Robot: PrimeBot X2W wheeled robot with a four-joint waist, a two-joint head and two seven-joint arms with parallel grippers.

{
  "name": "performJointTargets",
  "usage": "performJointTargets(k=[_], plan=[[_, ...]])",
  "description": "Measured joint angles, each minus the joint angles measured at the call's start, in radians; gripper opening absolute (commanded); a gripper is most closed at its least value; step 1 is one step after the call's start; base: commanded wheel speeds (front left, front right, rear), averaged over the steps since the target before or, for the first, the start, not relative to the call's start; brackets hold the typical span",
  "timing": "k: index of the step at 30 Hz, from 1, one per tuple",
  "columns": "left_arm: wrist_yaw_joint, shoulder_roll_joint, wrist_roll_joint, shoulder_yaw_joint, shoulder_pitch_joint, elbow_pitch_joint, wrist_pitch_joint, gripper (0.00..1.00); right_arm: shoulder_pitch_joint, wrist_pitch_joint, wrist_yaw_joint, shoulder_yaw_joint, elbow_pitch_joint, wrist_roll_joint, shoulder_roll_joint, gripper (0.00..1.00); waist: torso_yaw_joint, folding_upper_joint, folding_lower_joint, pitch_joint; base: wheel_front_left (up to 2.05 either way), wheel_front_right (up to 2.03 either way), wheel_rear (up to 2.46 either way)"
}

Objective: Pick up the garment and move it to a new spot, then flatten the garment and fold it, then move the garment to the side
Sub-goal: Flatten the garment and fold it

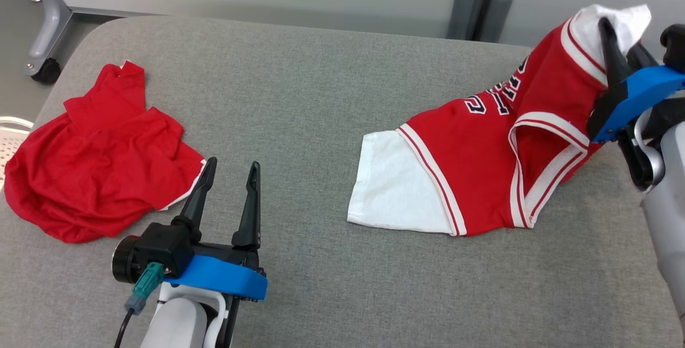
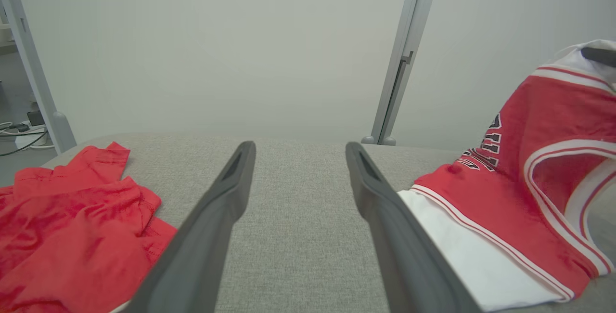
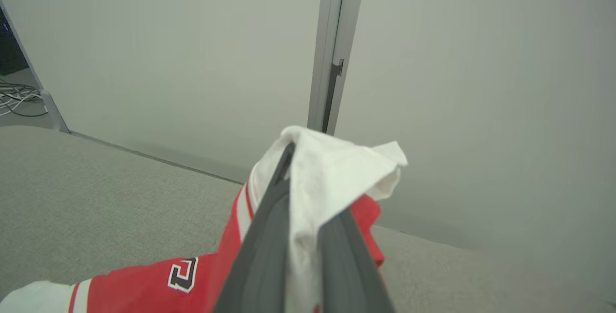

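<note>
Left gripper (image 1: 233, 163) at 7 o'clock: fingers spread, empty, just beside crumpled red shirt (image 1: 96, 160). Right gripper (image 1: 618, 37) at 2 o'clock: clamped on white sleeve of jersey (image 1: 481, 166), sleeve raised off table (image 1: 299, 80).

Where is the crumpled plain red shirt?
Head view: the crumpled red shirt lies on the left side of the grey padded table, beside the open left gripper.

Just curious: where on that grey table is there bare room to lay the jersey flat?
The table is bare in the middle, between the red shirt and the jersey, back to the far edge. Crowded: the left end, and the right end where the right gripper pinches the jersey.
</note>
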Motion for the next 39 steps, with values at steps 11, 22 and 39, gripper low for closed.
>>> performJointTargets(k=[11,22,39], plan=[[0.0,0.011,-0.001,0.0,0.01,0.016,0.0,1.0,0.042,0.067,0.0,-0.004,0.172,-0.06,0.056,1.0,-0.002,-0.0001,-0.0001,-0.043,0.0,0.0,0.0],[0.0,0.012,-0.001,0.023,0.057,0.019,0.0,1.0,0.308,0.075,0.0,0.218,-0.102,-0.018,0.151,1.0,-0.045,-0.0001,-0.0002,-0.103,0.0,0.0,0.0],[0.0,0.006,-0.004,0.017,0.03,0.005,0.0,1.0,0.282,0.227,0.0,0.491,-0.004,-0.072,0.211,1.0,0.028,0.0,0.0,-0.041,0.0,0.0,0.0]])
